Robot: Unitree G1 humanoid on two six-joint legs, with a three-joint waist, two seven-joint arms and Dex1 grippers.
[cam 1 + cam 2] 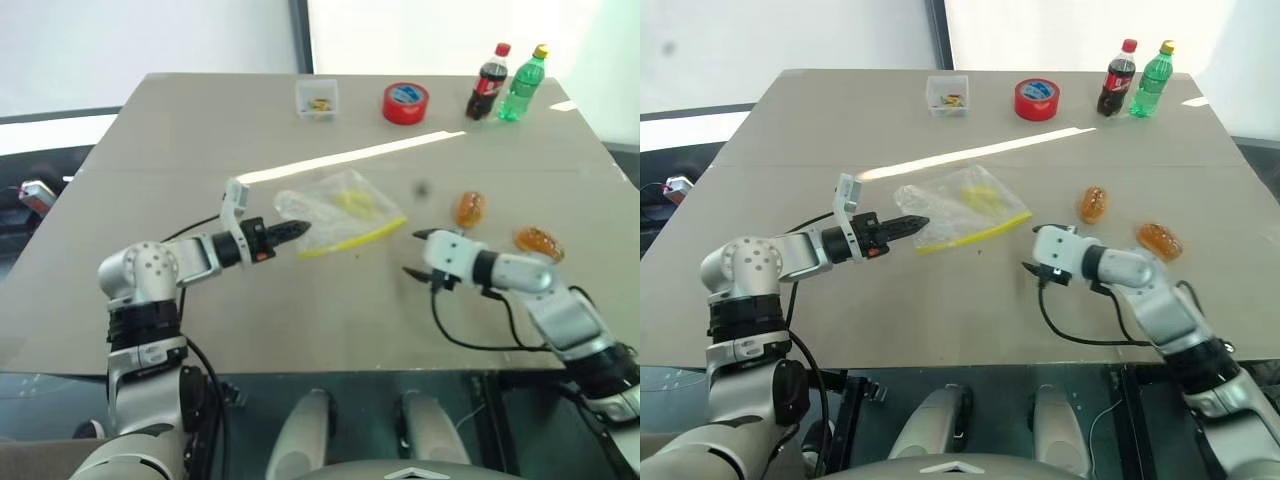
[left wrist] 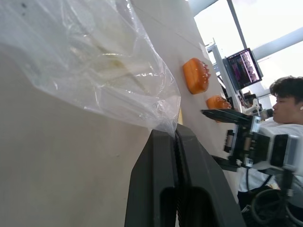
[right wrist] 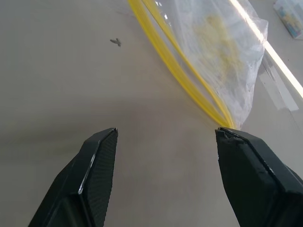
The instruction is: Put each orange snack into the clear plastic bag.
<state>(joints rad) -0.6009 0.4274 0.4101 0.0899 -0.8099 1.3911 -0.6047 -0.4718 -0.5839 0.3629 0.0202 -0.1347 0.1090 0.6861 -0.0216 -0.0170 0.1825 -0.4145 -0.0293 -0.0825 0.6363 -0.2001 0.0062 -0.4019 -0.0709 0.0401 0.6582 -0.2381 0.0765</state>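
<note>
The left gripper point(image 1: 296, 231) was seen clamped on a corner of the clear plastic bag point(image 1: 340, 210), the film being pinched between its closed fingers, as the left wrist view made plain. The right gripper point(image 1: 418, 254) was held wide and empty just above the table point(image 1: 300, 330), with the bag's yellow seal strip point(image 3: 180, 71) lying directly ahead of it and one end of the strip almost at a fingertip. Both orange snacks were left outside the bag: one orange snack point(image 1: 470, 209) just beyond the right gripper, the other orange snack point(image 1: 539, 241) farther out on its outer side. It was judged that the thin film could slip from so small a pinch if the bag were tugged, and that the mouth, apparently flat, might not be parted by a single grip. Far beyond both grippers a small clear box point(image 1: 317, 99), a red tape roll point(image 1: 405, 103) and two bottles point(image 1: 509, 83) were ranged along the far edge. A person point(image 2: 289, 101) beyond the snacks was shown by the left wrist view, whereas the seal strip's doubled yellow lines were revealed by the right wrist view alone.
</note>
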